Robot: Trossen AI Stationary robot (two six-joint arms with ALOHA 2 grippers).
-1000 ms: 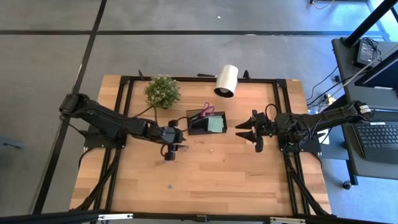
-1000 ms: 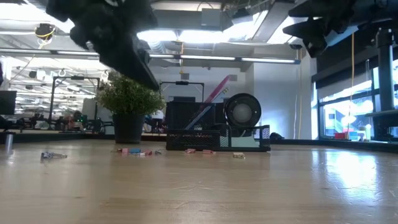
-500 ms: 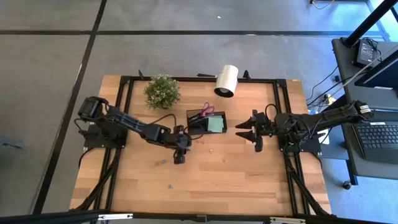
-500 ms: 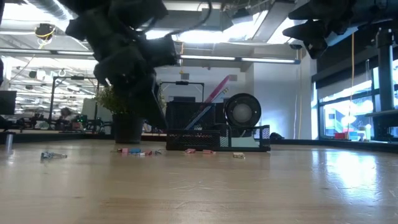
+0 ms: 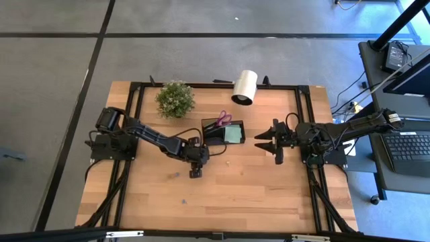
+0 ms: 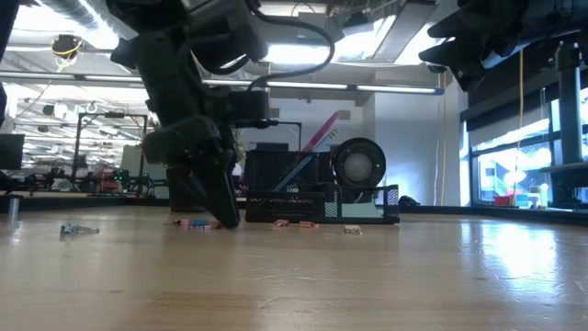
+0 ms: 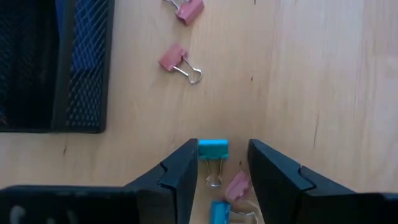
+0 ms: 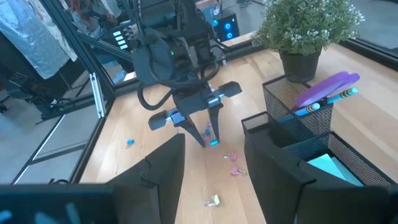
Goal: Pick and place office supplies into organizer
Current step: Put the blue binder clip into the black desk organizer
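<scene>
— Organizer (image 5: 223, 132) first: where does it sit from above?

— Near the middle of the wooden table (image 5: 269, 195), toward the far edge, between the green potted plant (image 5: 175, 98) and the right arm. Purple-handled scissors (image 5: 220, 120) stand in its taller compartment and a light green sticky-note pad (image 5: 233, 135) lies in the lower one. A white lamp head (image 5: 244, 87) lies behind it.

— And the arms in that view?

— The left gripper (image 5: 195, 169) is down by the table just in front of the organizer's left corner. The right gripper (image 5: 267, 140) hangs just to the right of the organizer, above the table.

— What does the low camera add?

— The left gripper (image 6: 223, 219) has its fingertips at the tabletop, among small clips (image 6: 195, 222) scattered in front of the black mesh organizer (image 6: 322, 207). The scissors (image 6: 317, 136) stick up and lean to the right.

— The left wrist camera?

— The left gripper (image 7: 224, 163) has its fingers spread apart, with a teal binder clip (image 7: 212, 150) lying between them on the wood, not pinched. A pink clip (image 7: 236, 186) and a second teal one (image 7: 219, 211) lie nearer the wrist; two more pink clips (image 7: 176, 60) lie beside the organizer's wall (image 7: 84, 68).

— The right wrist camera?

— The right gripper (image 8: 212, 162) has its fingers parted and holds nothing. Beyond it the left arm (image 8: 180, 68) reaches down to the clips.
</scene>
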